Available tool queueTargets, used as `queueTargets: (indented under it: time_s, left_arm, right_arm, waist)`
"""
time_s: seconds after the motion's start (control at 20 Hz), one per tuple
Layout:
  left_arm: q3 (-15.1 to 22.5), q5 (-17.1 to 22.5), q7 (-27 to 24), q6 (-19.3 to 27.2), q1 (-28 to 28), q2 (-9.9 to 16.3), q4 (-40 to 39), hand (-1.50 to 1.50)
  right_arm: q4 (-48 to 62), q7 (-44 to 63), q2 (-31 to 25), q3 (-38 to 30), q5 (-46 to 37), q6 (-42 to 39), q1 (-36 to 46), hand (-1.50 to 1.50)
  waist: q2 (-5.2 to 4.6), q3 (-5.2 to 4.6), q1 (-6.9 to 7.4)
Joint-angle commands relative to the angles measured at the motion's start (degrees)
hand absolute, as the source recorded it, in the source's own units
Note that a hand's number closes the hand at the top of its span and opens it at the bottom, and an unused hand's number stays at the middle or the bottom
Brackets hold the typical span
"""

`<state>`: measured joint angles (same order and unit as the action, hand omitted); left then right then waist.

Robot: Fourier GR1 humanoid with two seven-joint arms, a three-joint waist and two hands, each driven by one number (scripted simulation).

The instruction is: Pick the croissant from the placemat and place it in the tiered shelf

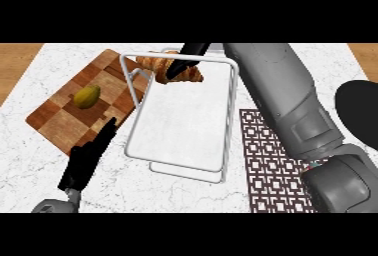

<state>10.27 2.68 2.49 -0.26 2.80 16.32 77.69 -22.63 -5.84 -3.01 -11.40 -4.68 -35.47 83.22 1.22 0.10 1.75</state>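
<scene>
The left hand rests with straight fingers on the bench, out of the way. Right of it, the croissant hangs over the tiered shelf, pinched in the right hand, ready for release. The fingers partly hide it; the placemat holds a red fruit, mostly hidden by the right arm.

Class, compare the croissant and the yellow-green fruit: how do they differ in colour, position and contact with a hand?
The croissant is golden brown; the fruit is yellow-green. The croissant sits at the tiered shelf's far end; the fruit lies on the wooden board. The right hand touches the croissant; nothing touches the fruit. Both are food items.
</scene>
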Motion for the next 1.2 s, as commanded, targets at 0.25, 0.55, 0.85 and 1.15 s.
queueTargets:
  time_s: [0.25,0.55,0.85,1.15]
  left_arm:
    - [-0.3,-0.8,0.8,0.4,-0.2,0.5,2.1,0.0]
    - [1.3,-1.7,1.3,0.2,0.1,-0.7,3.0,0.0]
    - [1.9,-2.3,0.7,-0.1,3.0,-1.9,1.2,0.0]
    - [1.5,-2.0,-0.1,-1.1,2.8,-1.3,1.2,0.0]
  right_arm:
    - [3.2,1.1,-9.5,-10.7,5.9,14.8,-0.5,-1.5]
    - [8.2,2.2,-20.5,-11.6,4.7,11.8,-0.9,-1.5]
    - [9.1,-3.5,-26.5,-11.2,3.8,3.0,-4.3,-1.5]
    - [9.3,-8.8,-30.7,-10.3,2.4,-3.4,-6.6,-1.5]
  waist:
    - [-2.15,-0.1,0.52]
    - [-3.25,-0.07,2.6]
    - [-4.39,0.03,3.87]
    - [-4.64,0.12,4.88]
